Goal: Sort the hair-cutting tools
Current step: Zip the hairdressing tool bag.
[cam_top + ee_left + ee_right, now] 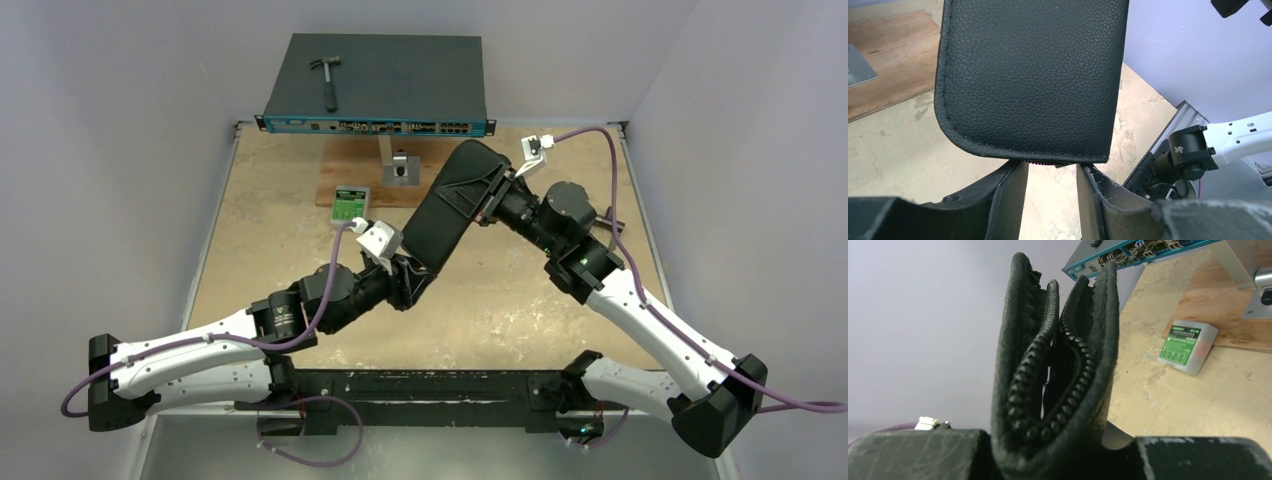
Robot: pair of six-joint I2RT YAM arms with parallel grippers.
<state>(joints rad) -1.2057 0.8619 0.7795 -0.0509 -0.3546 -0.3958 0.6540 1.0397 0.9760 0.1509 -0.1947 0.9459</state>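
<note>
A black leather zip case (445, 215) hangs above the table between my two arms. My right gripper (495, 200) is shut on its upper end. In the right wrist view the case (1058, 365) stands between the jaws with its zipper partly open. My left gripper (410, 280) is at the case's lower end. In the left wrist view the gripper (1053, 167) is open, and its fingertips sit just under the case's (1033, 75) rounded bottom edge. The scissors, comb and hair clips are out of view.
A blue-fronted network switch (375, 85) stands at the back with a hammer (327, 80) on top. A wooden board (345, 180) with a metal bracket (400, 165) lies in front of it. A small green-labelled box (351, 203) sits beside the board and also shows in the right wrist view (1188, 347). Walls close both sides.
</note>
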